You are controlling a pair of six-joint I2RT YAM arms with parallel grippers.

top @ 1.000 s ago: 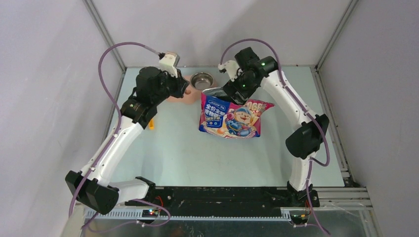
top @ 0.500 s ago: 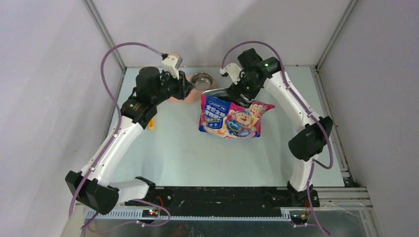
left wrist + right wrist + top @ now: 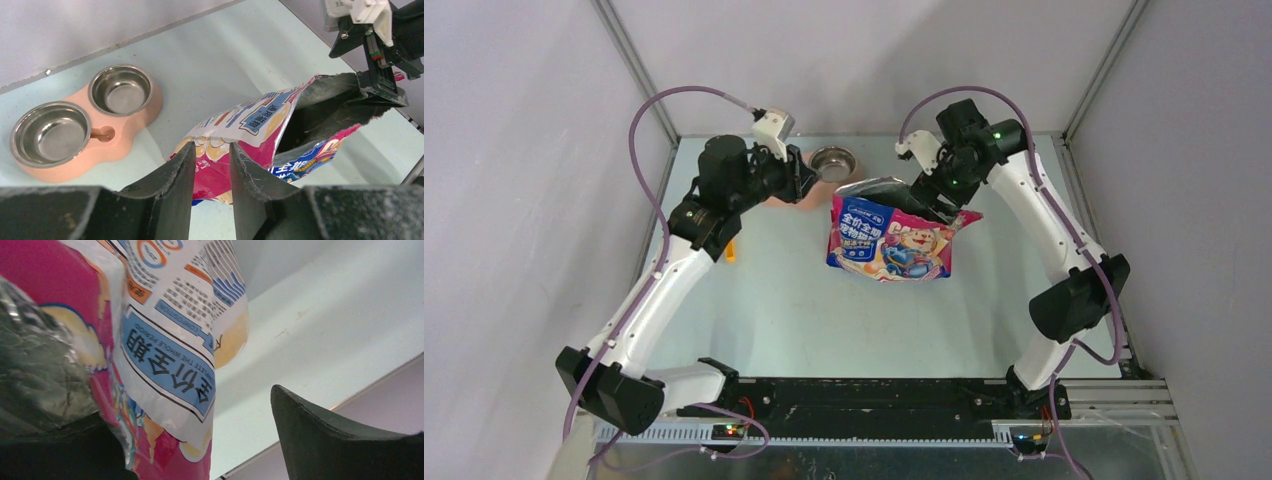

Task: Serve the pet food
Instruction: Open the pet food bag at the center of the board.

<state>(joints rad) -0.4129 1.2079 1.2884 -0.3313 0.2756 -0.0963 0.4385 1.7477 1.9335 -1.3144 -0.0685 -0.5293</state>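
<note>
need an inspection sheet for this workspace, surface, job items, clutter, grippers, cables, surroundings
surface: pale green table, no spills seen
job's things: cat food bag standing on the table, mouth open at the top; pink feeder, its steel bowls look empty
clutter: small orange item half under the left arm
grippers: left gripper slightly open, empty; right gripper open, a finger at the bag mouth
cables: purple cables loop above both arms
surroundings: grey walls, metal frame posts
</note>
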